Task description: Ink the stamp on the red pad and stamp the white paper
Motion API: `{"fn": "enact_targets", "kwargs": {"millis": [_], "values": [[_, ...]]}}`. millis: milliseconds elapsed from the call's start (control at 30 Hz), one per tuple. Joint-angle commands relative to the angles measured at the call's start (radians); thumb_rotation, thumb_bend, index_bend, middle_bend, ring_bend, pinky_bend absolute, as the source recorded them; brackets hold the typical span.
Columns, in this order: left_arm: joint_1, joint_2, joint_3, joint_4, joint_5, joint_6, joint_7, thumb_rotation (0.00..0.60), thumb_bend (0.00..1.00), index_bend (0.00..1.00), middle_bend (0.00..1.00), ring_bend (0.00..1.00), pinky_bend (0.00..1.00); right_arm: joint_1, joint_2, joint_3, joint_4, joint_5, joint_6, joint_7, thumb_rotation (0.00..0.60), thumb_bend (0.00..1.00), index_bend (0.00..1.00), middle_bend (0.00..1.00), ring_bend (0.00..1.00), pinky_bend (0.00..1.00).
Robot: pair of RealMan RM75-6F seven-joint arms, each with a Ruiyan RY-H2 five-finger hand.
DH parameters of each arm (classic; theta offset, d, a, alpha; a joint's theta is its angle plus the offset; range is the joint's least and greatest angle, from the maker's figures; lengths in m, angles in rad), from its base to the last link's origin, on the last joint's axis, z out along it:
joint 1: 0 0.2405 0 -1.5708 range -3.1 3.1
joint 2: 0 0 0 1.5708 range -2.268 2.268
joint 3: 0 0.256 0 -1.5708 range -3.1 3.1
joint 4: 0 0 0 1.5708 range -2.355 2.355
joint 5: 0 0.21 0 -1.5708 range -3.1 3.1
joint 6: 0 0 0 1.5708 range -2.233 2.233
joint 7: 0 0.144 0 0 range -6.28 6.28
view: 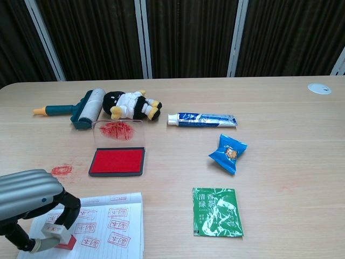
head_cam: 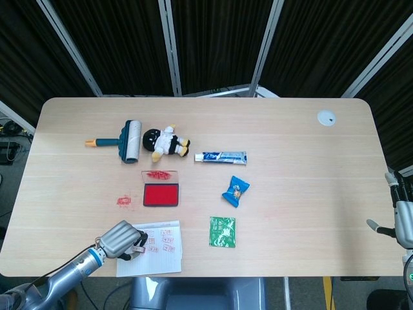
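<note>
My left hand (head_cam: 120, 238) (view: 29, 199) hovers over the left part of the white paper (head_cam: 161, 258) (view: 116, 224) near the front table edge, gripping the stamp (view: 58, 236). The stamp's red base rests on the sheet. The paper carries several red stamp prints. The red ink pad (head_cam: 161, 195) (view: 117, 161) lies open behind the paper, its ink-smeared clear lid (view: 118, 132) propped up at the back. My right hand (head_cam: 404, 223) shows at the far right edge of the head view, away from the objects; its fingers are not clear.
A lint roller (head_cam: 124, 140), a penguin plush (head_cam: 166, 143) and a toothpaste tube (head_cam: 221, 156) lie in a row behind the pad. A blue snack packet (head_cam: 236, 190) and a green packet (head_cam: 222, 231) sit right of it. A red smear (head_cam: 123, 201) marks the table.
</note>
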Motion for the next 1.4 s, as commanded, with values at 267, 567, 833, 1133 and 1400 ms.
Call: {"fn": "enact_targets", "kwargs": {"millis": [267, 567, 833, 1133, 1400], "values": [[0.002, -0.015, 0.003, 0.026, -0.003, -0.011, -0.004, 0.6, 0.49, 0.6, 0.58, 0.8, 0.74, 0.001, -0.002, 0.001, 0.002, 0.003, -0.003, -0.003, 0.6, 0.0, 0.0, 0.0, 0.0, 0.0], [0.003, -0.019, 0.002, 0.035, -0.006, -0.014, -0.003, 0.6, 0.49, 0.61, 0.58, 0.8, 0.74, 0.001, -0.003, 0.001, 0.003, 0.005, -0.004, -0.004, 0.6, 0.0, 0.0, 0.0, 0.0, 0.0], [0.003, -0.015, -0.003, 0.03, -0.005, -0.005, -0.008, 0.6, 0.49, 0.61, 0.58, 0.8, 0.74, 0.002, -0.004, 0.001, 0.004, 0.006, -0.005, -0.006, 0.6, 0.0, 0.0, 0.0, 0.0, 0.0], [0.002, 0.044, -0.014, -0.044, 0.022, 0.058, -0.031, 0.6, 0.49, 0.61, 0.58, 0.8, 0.74, 0.001, -0.002, 0.001, 0.0, 0.003, -0.002, -0.004, 0.6, 0.0, 0.0, 0.0, 0.0, 0.0], [-0.005, 0.107, -0.024, -0.138, 0.044, 0.095, -0.038, 0.6, 0.49, 0.61, 0.58, 0.8, 0.74, -0.004, 0.006, 0.0, -0.012, -0.006, 0.008, 0.003, 0.6, 0.0, 0.0, 0.0, 0.0, 0.0]]}}
